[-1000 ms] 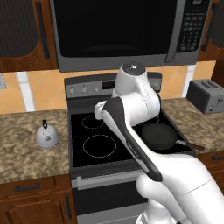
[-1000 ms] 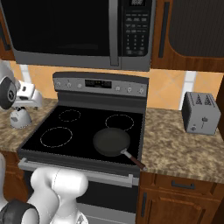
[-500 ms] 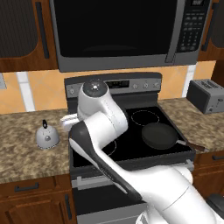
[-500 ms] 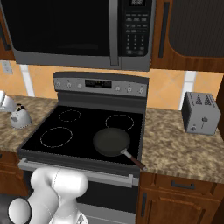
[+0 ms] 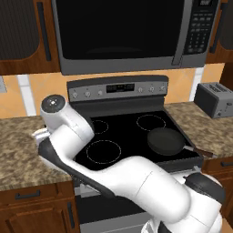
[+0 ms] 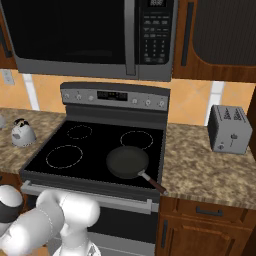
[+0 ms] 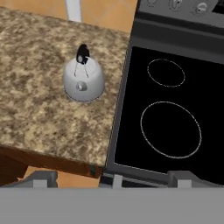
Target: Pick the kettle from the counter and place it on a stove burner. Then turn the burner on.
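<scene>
Arm swung farther left since half second ago, now over left table. Hand open, empty, fingertips barely visible at view's bottom. Kettle upright on table, ahead-left of hand, apart. Largest burner ring ahead-right. Frying pan unmoved.

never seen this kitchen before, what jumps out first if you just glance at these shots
The big white arm sweeps across the left base view, bent over the left end of the stove. In the hand view, the small silvery kettle stands alone and upright on the speckled granite counter, left of the glossy black cooktop with its white burner rings. A flat black frying pan sits on the cooktop's front right burner, handle pointing toward the front right corner.
</scene>
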